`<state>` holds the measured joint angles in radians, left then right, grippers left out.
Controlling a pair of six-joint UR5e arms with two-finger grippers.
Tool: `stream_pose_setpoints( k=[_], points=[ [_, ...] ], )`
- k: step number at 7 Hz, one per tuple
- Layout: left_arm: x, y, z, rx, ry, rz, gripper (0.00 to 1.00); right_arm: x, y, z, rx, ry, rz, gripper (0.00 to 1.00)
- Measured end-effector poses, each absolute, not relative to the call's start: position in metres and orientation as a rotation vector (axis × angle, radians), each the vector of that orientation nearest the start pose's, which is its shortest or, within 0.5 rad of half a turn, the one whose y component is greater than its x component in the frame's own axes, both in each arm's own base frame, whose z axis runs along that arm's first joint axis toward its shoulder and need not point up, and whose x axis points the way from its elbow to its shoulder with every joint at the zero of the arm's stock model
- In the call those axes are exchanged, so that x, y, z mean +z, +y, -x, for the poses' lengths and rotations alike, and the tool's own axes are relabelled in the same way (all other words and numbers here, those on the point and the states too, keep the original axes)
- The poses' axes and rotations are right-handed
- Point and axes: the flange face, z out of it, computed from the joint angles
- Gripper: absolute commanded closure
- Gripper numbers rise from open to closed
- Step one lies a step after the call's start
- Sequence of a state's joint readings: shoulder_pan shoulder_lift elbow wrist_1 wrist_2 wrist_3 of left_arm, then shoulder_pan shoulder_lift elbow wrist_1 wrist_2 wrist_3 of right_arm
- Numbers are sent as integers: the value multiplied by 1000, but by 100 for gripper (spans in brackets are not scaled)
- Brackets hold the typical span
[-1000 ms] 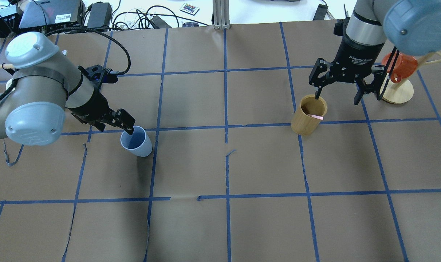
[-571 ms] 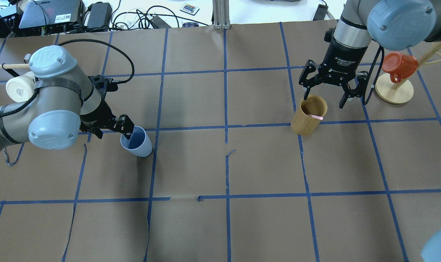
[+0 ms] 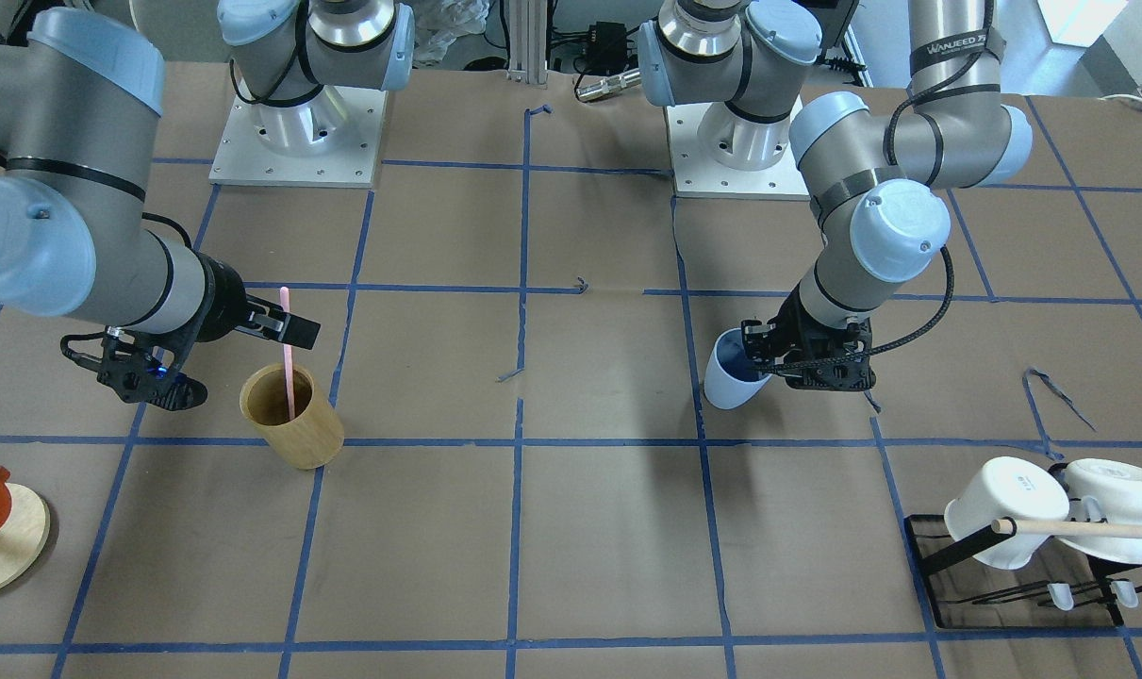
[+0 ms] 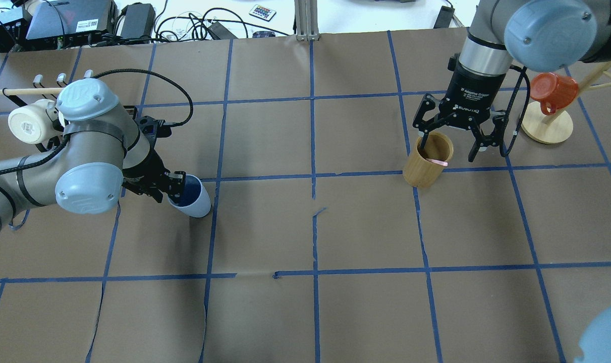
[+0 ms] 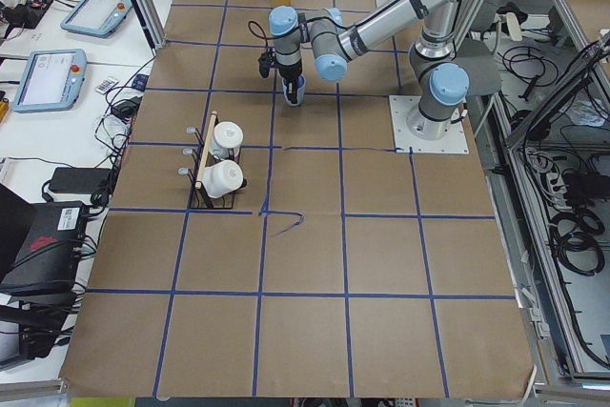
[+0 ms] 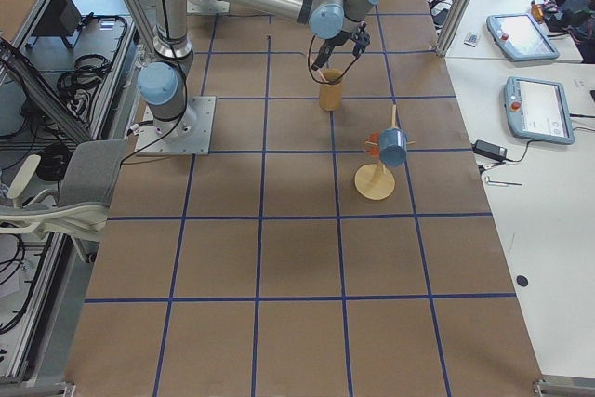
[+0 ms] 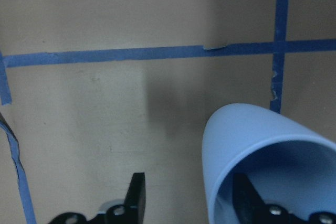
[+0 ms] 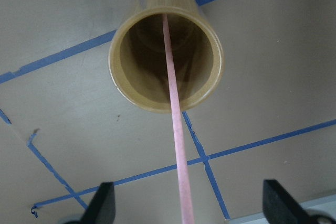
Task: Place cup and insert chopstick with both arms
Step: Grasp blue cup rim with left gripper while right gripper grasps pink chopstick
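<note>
Overhead exterior view. My left pincer (image 4: 169, 190) is at the left of the frame, at mid-height, at the mouth of the cup (image 4: 197, 201). The cup is plain and has no handle; it is pale blue outside, darker blue inside, and wider at the rim than at the base. It stands upright on the table (image 4: 310, 227), its mouth facing up under the pincer, just left of a vertical blue tape line and just below a horizontal one.

Left wrist view. This pincer is released. One finger reaches inside the cup. The other finger (image 7: 136, 195) stands outside, apart from the wall, so the rim lies between them ungripped.

My right pincer (image 4: 447, 150), at the upper right of the overhead frame, is also released. Its fingers are spread wide above the holder (image 4: 420, 174), a round tan wooden tube standing upright just above a horizontal tape line. The chopstick (image 4: 439, 162) is thin, straight and pink. It stands inside the holder, leaning on the rim, with its upper part well above the rim.

Right wrist view. The chopstick runs from the holder's floor up between my two fingers and touches neither.

An orange mug (image 4: 552, 89) hangs on a wooden stand (image 4: 547, 126) near the right edge of the overhead frame.
</note>
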<state>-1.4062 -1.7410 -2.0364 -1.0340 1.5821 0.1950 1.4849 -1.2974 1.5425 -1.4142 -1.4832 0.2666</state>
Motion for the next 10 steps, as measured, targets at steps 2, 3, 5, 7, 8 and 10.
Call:
stream_pose_setpoints(
  k=[2,3,5,7,8,10],
  points=[
    [245,-497,53,131,3141,-23,100,344,-558,-94,635,2974,-578,50],
    [254,-502,60,103,3139,-31,100,343,-558,-94,640,2973,-580,51],
    [281,-516,110,17,3142,1,100,338,-557,-95,658,2969,-602,52],
    [283,-521,184,-31,3153,100,100,336,-556,-95,664,2965,-631,58],
    [275,-521,218,-51,3157,134,100,336,-556,-95,661,2964,-634,64],
    [257,-528,267,-87,3183,193,100,336,-556,-95,662,2963,-637,68]
  ],
)
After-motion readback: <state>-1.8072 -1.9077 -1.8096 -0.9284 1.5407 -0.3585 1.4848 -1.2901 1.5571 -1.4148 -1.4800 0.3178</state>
